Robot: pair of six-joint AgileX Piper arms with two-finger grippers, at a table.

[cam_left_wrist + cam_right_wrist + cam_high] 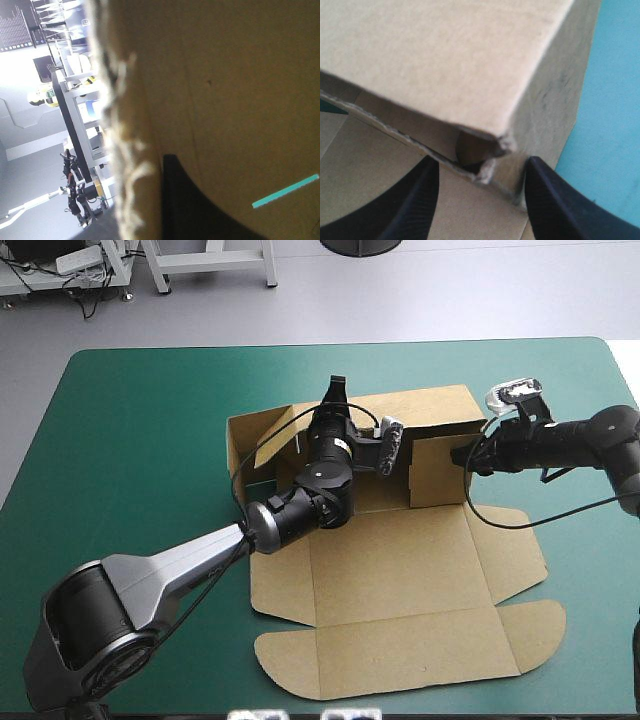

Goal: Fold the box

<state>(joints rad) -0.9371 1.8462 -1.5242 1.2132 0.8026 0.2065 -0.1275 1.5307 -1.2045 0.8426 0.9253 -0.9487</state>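
Box (400, 570): lying at the middle of the teal-green worktop (130, 430); its far half is standing up as walls, while its near panels and rounded flaps are lying flat toward the near edge.
Left pincer (336, 388): reaching over the flat board and clenching the top edge of the box's far wall; in its wrist view one black finger (200, 210) is pressing against the brown sheet, which is hiding the other.
Right pincer (462, 456): standing released, fingers apart, with a corner of the raised right-hand wall sitting between them.
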